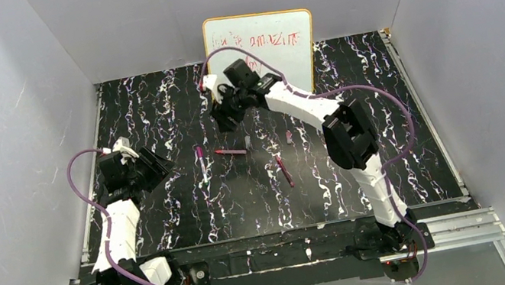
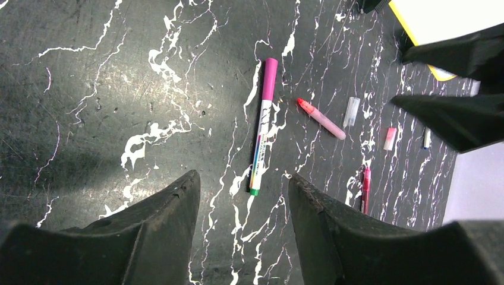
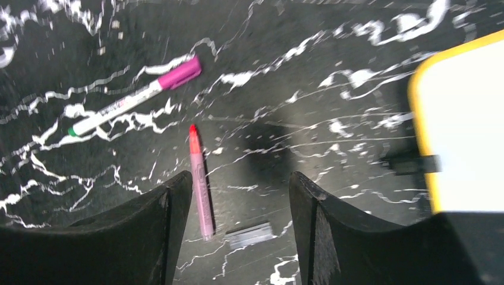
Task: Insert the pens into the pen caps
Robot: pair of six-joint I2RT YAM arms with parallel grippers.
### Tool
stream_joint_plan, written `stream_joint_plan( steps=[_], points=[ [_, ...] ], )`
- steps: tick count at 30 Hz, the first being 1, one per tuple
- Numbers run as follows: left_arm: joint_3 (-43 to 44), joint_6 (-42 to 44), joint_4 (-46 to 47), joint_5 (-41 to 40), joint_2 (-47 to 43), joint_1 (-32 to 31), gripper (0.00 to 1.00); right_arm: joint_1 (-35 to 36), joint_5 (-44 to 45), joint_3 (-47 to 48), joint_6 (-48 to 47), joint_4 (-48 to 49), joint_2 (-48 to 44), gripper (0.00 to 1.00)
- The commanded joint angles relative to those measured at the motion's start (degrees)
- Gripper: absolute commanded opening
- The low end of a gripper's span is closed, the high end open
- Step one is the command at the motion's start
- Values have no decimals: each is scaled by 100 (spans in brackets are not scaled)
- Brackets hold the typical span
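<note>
Cameras on 2 wrists catch grey cap [image 2: 351, 111]; pink cap [image 2: 390, 138] only left's.

The whiteboard [image 1: 293, 58] bears red handwriting, with "amazing" just legible.

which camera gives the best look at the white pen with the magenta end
The left wrist view: the white pen lies whole and sharp there, with the print on its barrel visible. The right wrist view shows the pen whole but blurred. In the top external view the pen is only a tiny sliver.
</note>
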Motion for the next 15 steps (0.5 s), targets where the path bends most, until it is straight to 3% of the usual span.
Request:
stream_joint_plan(
  steps=[1, 15],
  points=[
    [-28, 87, 22, 137, -51, 23, 54, 243, -6, -516, -551, 136, -195, 67],
    [-47, 79, 61, 235, -46, 23, 54, 695, 575, -1249, -577, 725, -311, 52]
  ],
)
